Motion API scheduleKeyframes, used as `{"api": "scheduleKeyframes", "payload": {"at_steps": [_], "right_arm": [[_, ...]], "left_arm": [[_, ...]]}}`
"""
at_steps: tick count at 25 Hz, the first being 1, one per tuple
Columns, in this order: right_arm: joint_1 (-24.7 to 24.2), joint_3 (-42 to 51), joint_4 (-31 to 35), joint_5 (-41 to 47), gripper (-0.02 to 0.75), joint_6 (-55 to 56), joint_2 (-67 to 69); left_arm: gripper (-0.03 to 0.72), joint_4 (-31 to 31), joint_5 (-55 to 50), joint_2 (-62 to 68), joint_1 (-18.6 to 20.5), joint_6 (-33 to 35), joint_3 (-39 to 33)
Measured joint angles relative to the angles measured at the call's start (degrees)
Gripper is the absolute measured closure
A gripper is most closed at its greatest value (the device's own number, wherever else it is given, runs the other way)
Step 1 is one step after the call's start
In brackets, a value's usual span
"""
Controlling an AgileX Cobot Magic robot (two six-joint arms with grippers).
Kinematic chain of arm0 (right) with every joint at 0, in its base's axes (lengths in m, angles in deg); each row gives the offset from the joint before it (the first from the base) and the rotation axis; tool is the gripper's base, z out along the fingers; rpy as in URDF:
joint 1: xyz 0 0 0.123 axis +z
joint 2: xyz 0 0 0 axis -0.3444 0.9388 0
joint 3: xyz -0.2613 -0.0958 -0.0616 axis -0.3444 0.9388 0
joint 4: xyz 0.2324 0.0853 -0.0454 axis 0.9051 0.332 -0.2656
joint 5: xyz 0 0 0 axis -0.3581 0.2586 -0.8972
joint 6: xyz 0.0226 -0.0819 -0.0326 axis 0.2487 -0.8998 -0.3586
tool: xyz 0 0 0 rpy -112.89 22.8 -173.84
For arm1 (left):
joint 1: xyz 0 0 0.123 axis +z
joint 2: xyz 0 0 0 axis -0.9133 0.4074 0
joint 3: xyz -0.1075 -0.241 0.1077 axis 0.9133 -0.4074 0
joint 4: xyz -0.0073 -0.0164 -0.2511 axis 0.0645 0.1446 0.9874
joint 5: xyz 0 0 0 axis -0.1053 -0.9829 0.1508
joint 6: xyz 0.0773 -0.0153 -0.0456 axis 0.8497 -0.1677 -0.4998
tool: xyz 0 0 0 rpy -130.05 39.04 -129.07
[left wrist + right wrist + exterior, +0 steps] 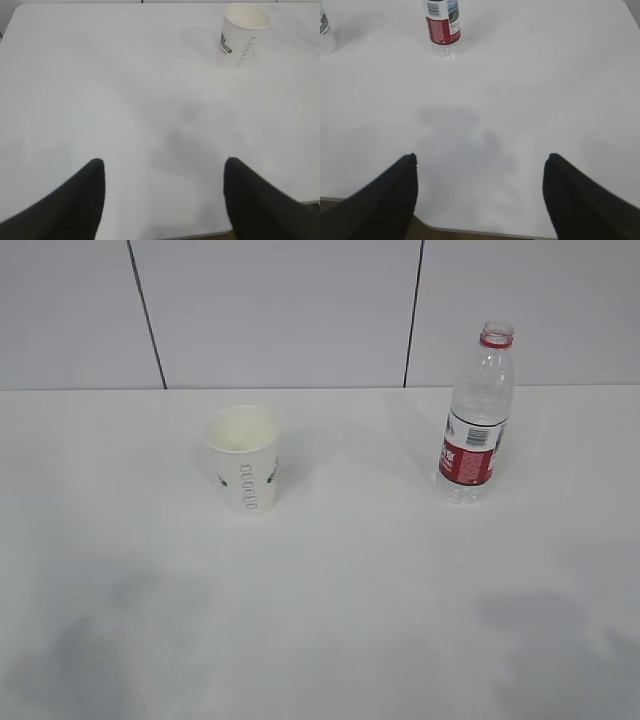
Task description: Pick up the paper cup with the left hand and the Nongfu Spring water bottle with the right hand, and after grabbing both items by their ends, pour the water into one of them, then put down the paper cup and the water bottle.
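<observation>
Pincers left [162, 165], right [480, 160]: wide open, empty.

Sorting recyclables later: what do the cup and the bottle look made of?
Paper cup: matte white paper, seemingly, with embossed dimples and green print. Water bottle: clear, glossy plastic, probably thin; see-through wall, red-and-white label.

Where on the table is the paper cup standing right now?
In the exterior view the paper cup stands upright left of centre on the white table, well apart from the water bottle on its right. Neither gripper is near it.
</observation>
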Motion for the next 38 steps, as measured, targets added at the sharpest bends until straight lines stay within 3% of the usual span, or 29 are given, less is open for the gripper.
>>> {"api": "scheduleKeyframes", "payload": {"at_steps": [10, 29, 38], "right_arm": [[0.0, -0.6, 0.0, -0.4, 0.153, 0.0, 0.0], [0.0, -2.1, -0.3, -22.0, 0.153, 0.0, 0.0], [0.0, -2.1, -0.5, -29.6, 0.153, 0.0, 2.3]], "left_arm": [[0.175, 0.0, 0.4, 0.0, 0.0, 0.0, 0.1], [0.181, -3.8, 26.7, 0.4, 0.0, 0.0, 2.5], [0.181, -4.2, 35.6, 6.7, 0.0, 0.0, 2.5]]}}
